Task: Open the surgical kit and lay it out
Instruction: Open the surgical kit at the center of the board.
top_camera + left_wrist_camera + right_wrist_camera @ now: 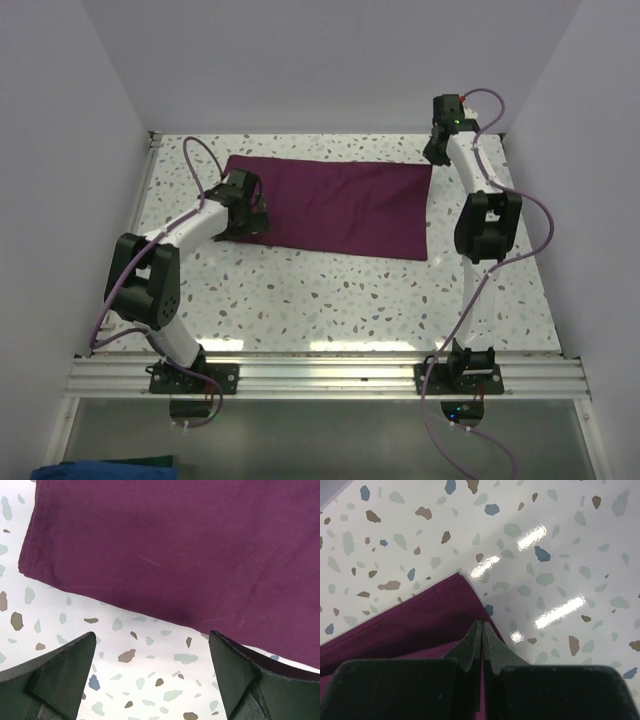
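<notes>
We saw the dark magenta-purple cloth wrap [340,205] lying flat as a folded rectangle in the upper middle of the overhead frame. Its long sides ran left to right across the white speckled terrazzo counter [330,300].

In the left wrist view the cloth [175,545] filled the upper part of the frame. One stitched corner sat at the upper left, and its near edge slanted down toward the lower right over the counter [145,680]. The left gripper [152,635] was released, its two black fingers spread wide at the bottom of that frame. The cloth's edge passed between them and ran behind the right-hand finger. From overhead, this gripper [250,210] sat over the cloth's left end. We could not tell whether it touched the fabric.

In the right wrist view a corner of the cloth [405,625] pointed toward the middle of the frame, with layered edges showing along its left side and glossy counter [545,530] beyond. The right gripper [481,630] was clenched, its fingertips pressed together right at that corner. We could not tell whether any fabric was caught between them. From overhead, this gripper [437,150] stood at the cloth's upper right corner.

A silver metal rail [330,375] crossed the lower part of the overhead frame and carried both arm bases.
</notes>
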